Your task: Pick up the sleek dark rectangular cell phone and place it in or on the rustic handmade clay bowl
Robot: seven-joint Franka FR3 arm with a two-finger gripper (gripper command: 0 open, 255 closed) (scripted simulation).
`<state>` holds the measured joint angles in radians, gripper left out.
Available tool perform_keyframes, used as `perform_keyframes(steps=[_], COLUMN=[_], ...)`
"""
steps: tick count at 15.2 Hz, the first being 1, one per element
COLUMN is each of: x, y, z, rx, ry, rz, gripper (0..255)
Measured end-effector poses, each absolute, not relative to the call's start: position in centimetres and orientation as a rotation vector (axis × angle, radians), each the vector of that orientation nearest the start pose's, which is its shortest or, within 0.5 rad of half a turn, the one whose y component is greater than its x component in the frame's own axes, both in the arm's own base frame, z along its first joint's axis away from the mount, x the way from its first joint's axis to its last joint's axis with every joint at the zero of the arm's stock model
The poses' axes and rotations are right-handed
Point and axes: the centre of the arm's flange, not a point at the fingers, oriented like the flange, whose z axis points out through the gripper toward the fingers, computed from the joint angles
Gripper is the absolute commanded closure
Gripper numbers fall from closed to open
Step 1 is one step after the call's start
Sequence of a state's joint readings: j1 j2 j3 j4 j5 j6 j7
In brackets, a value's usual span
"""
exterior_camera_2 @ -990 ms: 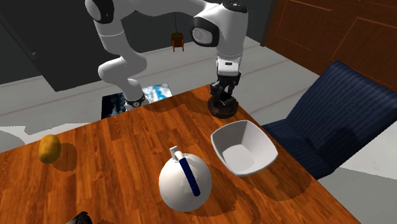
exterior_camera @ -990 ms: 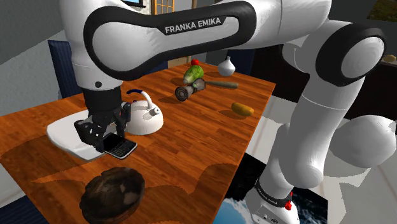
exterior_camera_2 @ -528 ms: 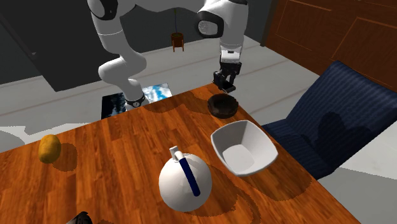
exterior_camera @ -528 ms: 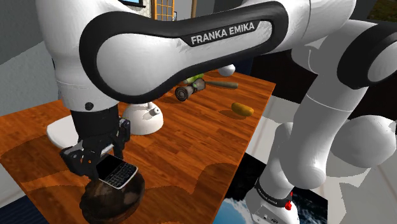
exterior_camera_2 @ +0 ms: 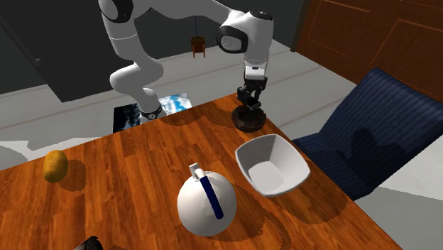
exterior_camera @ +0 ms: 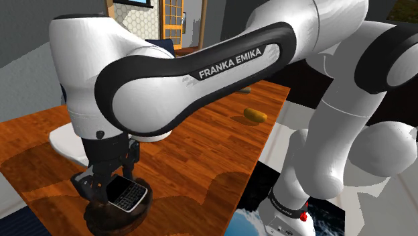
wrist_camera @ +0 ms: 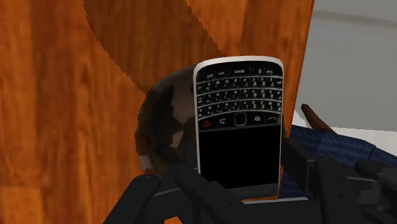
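Observation:
A dark cell phone [wrist_camera: 238, 121] with a silver rim and a small keypad is clasped between my gripper's black fingers [wrist_camera: 167, 191]. In the shoulder view the phone [exterior_camera: 127, 195] tilts just inside the rim of a dark brown, rough clay bowl [exterior_camera: 99, 218] at the table's near corner. My gripper [exterior_camera: 110, 191] hangs low over that bowl, shut on the phone. The second exterior view shows the gripper [exterior_camera_2: 250, 106] right above the bowl [exterior_camera_2: 248, 122] by the table's far edge. In the wrist view the bowl [wrist_camera: 159, 127] lies under the phone.
A white bowl [exterior_camera_2: 273, 167] sits beside the clay bowl, with a white teapot [exterior_camera_2: 206, 206] with a blue handle further along. A yellow-brown fruit [exterior_camera_2: 55, 165] lies near the wooden table's [exterior_camera: 201, 147] other side. A blue armchair [exterior_camera_2: 376, 135] stands close to the table edge.
My gripper carried the phone from above the white bowl over to the clay bowl, then came down until the phone reached into it.

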<state>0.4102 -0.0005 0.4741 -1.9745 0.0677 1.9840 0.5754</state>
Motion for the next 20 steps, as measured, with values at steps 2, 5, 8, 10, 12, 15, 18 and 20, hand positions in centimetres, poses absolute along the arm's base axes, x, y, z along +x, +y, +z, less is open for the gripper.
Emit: perform_keyframes(steps=[2, 5, 8, 10, 12, 15, 18, 20], x=[35.1, 35.1, 35.1, 35.1, 35.1, 35.1, 35.1, 35.0], y=[43.3, 43.4, 43.4, 43.4, 43.4, 43.4, 43.4, 43.4], z=[45.8, 44.1, 43.5, 43.4, 43.4, 43.4, 43.4, 44.0], rx=[-3.058, -3.058, -3.058, -3.057, -3.057, -3.057, -3.057, -3.057], ry=[-0.434, -0.434, -0.434, -0.434, -0.434, -0.434, -0.434, -0.434], rz=[0.052, 0.052, 0.052, 0.052, 0.052, 0.052, 0.052, 0.051], gripper=[255, 255, 255, 255, 255, 0, 0, 0])
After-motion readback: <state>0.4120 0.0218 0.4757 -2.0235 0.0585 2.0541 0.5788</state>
